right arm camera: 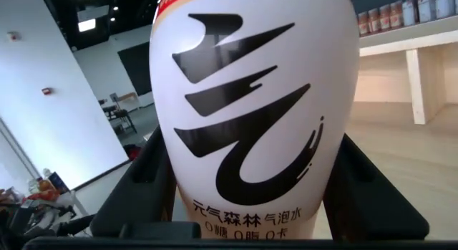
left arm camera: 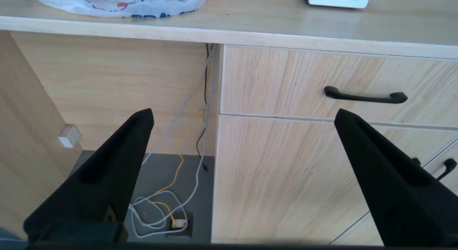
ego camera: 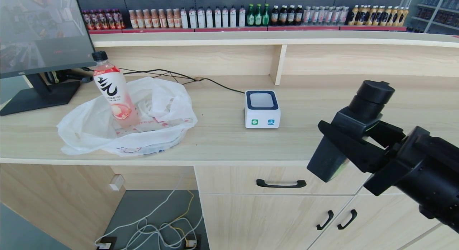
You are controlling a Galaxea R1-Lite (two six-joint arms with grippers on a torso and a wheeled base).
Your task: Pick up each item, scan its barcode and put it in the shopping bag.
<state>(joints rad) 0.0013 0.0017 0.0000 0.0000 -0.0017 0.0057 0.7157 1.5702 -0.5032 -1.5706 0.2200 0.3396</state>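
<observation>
The right jaws are clamped round the middle of a bottle (right arm camera: 250, 121). Full, it probably feels weighty and stiff, its round label slick enough to twist; mid-body is the sound hold. The left jaws gape empty. Beyond the right jaws sits the scanner (ego camera: 262, 108), farther off the shopping bag (ego camera: 82, 128).

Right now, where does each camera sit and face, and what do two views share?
Head view: on the robot's head, facing forward-down at the light wooden counter, white plastic shopping bag, white square scanner; right pincer at right.
Left wrist view: in front of the counter edge, facing the cabinet's black drawer handle; own open left pincer frames it.
Right wrist view: behind the right pincer, shut on a white bottle with black brushstrokes.
Shared: head and left wrist show handle, scanner, bag.
</observation>
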